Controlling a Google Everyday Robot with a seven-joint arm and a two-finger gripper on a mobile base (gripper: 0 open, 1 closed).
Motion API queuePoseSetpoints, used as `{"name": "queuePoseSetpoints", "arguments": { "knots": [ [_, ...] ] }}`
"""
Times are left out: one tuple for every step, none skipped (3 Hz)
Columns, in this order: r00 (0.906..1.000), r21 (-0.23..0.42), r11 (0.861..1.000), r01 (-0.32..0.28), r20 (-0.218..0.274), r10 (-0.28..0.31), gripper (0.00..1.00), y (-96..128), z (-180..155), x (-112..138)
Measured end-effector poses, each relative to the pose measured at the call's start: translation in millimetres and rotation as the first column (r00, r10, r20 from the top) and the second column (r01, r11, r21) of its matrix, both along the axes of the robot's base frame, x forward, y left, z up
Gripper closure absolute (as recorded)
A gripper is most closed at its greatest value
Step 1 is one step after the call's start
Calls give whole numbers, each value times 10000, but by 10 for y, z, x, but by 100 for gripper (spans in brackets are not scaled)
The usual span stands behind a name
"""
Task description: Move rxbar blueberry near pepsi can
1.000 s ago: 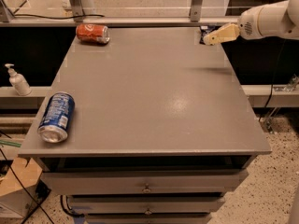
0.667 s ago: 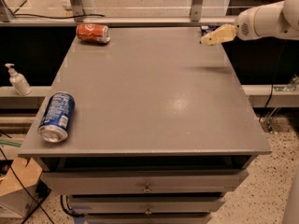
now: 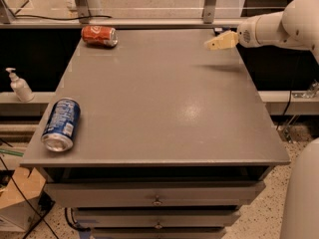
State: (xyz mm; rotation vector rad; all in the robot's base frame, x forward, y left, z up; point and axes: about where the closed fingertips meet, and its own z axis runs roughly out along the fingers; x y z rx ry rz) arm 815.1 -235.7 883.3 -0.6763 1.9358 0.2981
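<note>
The pepsi can (image 3: 60, 125), blue with white lettering, lies on its side near the front left corner of the grey table (image 3: 159, 108), its silver end facing the front. The rxbar blueberry is at the table's far right edge, partly hidden behind my gripper. My gripper (image 3: 219, 41), cream-coloured on a white arm, hovers over the table's far right corner, pointing left. It casts a shadow on the tabletop just below it. It is far from the pepsi can, across the table on the diagonal.
A red-orange soda can (image 3: 99, 36) lies on its side at the far left corner. A white pump bottle (image 3: 19, 85) stands on a ledge left of the table. Drawers (image 3: 157, 195) sit under the tabletop. A glass rail runs behind.
My gripper has moved a little to the left and slightly lower over the table's far right corner. The cans have not moved.
</note>
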Motion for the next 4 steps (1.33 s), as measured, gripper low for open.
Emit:
{"name": "queuePoseSetpoints", "arguments": {
  "knots": [
    [9999, 459, 9989, 133, 67, -136, 0, 51, -104, 179],
    [9991, 1216, 9917, 423, 34, -430, 0, 62, -195, 345],
    [9964, 1748, 9809, 849, -79, -848, 0, 52, -291, 504],
    [9925, 1923, 9737, 1220, -197, -1204, 0, 25, -378, 646]
  ]
}}
